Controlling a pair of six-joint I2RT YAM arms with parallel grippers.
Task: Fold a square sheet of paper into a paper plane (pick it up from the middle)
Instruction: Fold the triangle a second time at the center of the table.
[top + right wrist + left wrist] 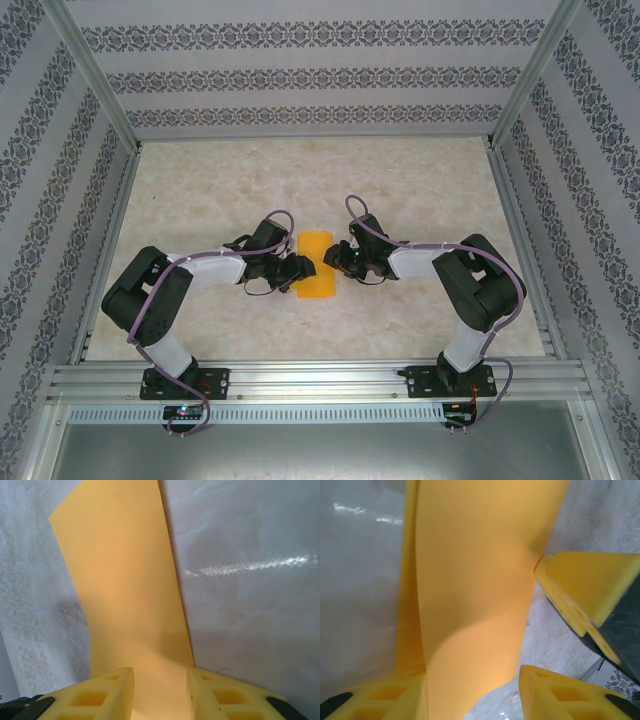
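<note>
The square sheet of paper (317, 265) is orange-yellow and lies on the table as a narrow upright rectangle, apparently folded in half. My left gripper (302, 268) sits at its left edge and my right gripper (334, 258) at its right edge. In the left wrist view the paper (475, 580) bows upward between the open fingers (555, 695), a second layer showing along its left side. A finger of the right gripper (590, 585) touches the paper's far edge there. In the right wrist view the sheet (125, 580) runs between the parted fingers (95, 700) of my right gripper (160, 672).
The marble-patterned tabletop (420, 190) spreads around the paper. Aluminium rails (320, 380) run along the near edge, and patterned walls (310, 80) enclose the back and both sides.
</note>
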